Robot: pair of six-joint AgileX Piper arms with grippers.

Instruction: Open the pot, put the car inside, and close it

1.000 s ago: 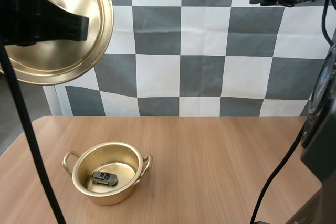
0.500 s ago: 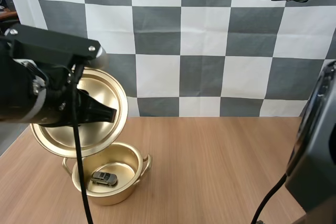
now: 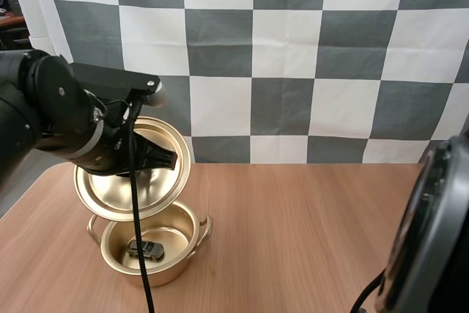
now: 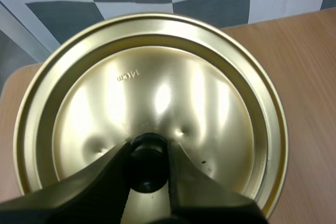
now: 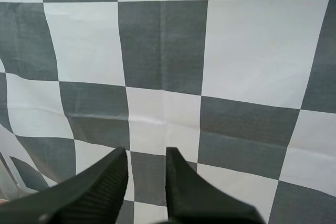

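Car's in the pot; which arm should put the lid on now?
Left. The left pincer grips the lid by the knob, tilted just above the pot holding the car. The right pincer is open, holding nothing.

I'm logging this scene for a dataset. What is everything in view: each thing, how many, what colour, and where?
pot: 1, gold, open, on the table towards its left front
car: 1, grey, inside the pot on its bottom
lid: 1, gold, held tilted just above the pot
knob: 1, black, at the lid's centre, pinched between fingers
table: 1, light wood, under the pot
left gripper: 1, black, shut on the lid's knob
right gripper: 1, black, open, nothing between its fingers
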